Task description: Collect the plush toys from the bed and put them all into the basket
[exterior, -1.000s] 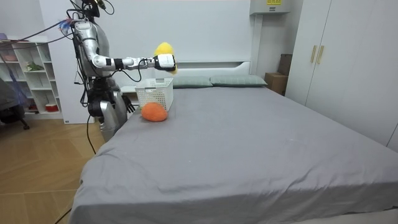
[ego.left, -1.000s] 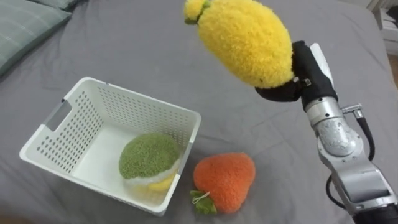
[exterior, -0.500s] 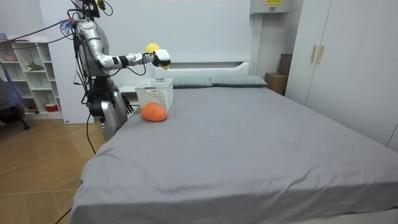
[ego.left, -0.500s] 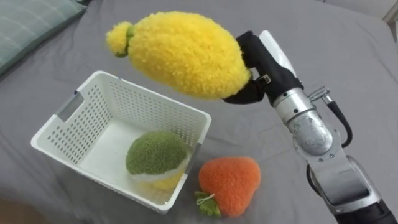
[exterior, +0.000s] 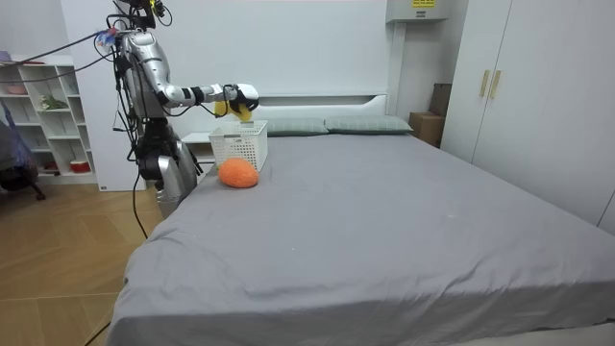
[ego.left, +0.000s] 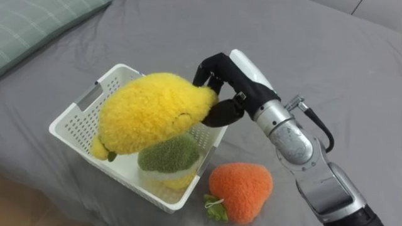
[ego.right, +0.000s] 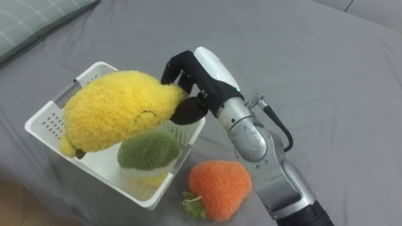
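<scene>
A checked pillow (ego.left: 38,22) lies at the far left of the grey bed (ego.left: 352,69). I hold the yellow plush toy (ego.left: 151,113) over the white basket (ego.left: 74,124), just above the green plush toy (ego.left: 169,154) inside. My right hand (ego.left: 232,85) has its fingers curled round the yellow toy's end. An orange plush toy (ego.left: 240,188) lies just beside the basket.

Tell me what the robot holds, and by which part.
The right hand grips the yellow plush toy by its blunt end, opposite the stem, over the white basket.
</scene>
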`<state>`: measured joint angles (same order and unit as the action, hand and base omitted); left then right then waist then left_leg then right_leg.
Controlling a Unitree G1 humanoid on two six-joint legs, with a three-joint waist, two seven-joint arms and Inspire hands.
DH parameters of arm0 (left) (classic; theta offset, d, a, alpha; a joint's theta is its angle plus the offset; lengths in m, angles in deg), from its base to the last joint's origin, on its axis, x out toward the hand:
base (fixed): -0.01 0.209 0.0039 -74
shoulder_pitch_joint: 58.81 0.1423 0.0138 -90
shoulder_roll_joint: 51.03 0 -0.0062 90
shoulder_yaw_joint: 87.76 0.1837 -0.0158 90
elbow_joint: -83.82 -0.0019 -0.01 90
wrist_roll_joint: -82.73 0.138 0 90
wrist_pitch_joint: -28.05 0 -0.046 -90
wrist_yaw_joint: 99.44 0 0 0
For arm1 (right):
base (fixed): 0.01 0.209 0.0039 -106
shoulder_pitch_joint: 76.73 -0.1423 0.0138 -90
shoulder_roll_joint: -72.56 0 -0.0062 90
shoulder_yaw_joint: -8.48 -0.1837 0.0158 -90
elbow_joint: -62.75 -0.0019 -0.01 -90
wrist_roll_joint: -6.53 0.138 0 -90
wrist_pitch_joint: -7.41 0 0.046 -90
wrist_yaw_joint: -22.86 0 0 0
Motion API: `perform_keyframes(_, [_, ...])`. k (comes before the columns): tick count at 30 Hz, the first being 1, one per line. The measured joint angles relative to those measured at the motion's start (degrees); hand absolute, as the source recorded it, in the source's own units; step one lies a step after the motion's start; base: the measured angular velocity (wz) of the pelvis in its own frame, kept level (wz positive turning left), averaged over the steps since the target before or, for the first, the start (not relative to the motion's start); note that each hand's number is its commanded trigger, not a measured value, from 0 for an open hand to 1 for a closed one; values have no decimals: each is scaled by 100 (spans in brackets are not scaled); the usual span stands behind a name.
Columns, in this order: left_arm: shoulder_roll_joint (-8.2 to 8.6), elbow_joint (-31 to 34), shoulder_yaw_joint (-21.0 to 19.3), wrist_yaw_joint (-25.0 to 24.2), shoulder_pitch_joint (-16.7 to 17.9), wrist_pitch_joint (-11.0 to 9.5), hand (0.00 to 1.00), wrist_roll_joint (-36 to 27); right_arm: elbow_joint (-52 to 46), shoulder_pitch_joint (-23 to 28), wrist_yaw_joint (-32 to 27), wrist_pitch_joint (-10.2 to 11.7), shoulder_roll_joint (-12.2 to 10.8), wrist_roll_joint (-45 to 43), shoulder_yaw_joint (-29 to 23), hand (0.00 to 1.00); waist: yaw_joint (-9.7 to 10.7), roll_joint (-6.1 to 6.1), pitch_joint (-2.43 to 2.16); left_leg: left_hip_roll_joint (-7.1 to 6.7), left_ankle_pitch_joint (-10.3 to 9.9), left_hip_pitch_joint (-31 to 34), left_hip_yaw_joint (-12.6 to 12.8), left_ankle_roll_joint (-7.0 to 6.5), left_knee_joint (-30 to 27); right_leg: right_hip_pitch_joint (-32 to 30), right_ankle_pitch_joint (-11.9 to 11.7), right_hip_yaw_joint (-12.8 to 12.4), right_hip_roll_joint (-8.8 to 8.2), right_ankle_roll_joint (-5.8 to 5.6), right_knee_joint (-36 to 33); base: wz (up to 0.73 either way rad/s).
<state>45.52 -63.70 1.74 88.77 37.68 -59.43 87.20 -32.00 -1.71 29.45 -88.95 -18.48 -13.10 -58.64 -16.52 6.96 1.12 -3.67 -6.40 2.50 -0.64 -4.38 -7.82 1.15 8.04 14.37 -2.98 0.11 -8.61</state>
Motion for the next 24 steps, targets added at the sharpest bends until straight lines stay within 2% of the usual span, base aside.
perform_keyframes(5, [-3, 22, -50, 5, -1, -2, 0, 8, 64, 1, 187, 0, 7, 9, 89, 0, -64, -17, 12, -2, 0, 7, -6, 0, 2, -5, 0, -1, 1, 0, 1, 0])
perform_keyframes(24, [-1, 17, -55, 5, 1, -2, 0, 8, 69, 1, 225, 4, 5, 27, 75, 0, -61, 6, -7, -3, 1, -13, -7, 1, -3, 19, 0, 2, -1, 0, -2, 0])
